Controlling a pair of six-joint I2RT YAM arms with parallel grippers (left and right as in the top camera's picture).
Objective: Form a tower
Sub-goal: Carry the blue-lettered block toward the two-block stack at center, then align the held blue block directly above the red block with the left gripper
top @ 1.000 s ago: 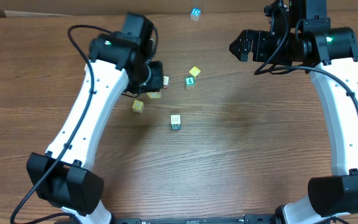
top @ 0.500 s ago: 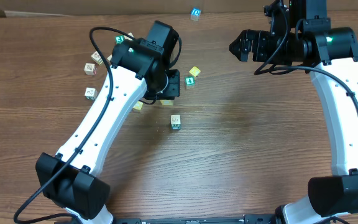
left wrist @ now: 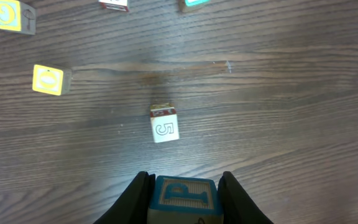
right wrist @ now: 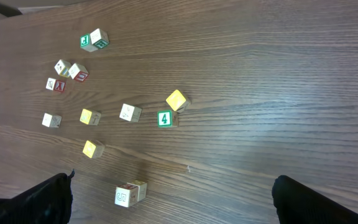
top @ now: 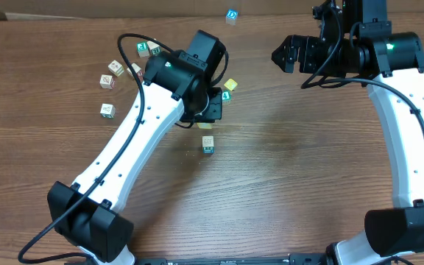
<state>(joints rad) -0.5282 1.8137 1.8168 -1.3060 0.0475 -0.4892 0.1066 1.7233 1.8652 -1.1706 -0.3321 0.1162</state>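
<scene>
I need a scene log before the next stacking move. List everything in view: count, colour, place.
teal-blue P cube: one, teal-blue print, clamped between the left fingers.
white 5 cube: one, white, red-edged top, on the table ahead of that cube, apart.
yellow cubes: three, yellow, mid-table.
green 4 cube: one, green-white, beside a yellow cube.
green-printed cubes: two, touching, far left.
pale printed cubes: five, cream, left half.
blue-lettered cube: one, far edge, alone.
table: one, brown wood.
left arm, right arm: white, black joints.
left fingers: two, black, shut on the P cube.
right fingers: two, black, wide open, empty.
</scene>
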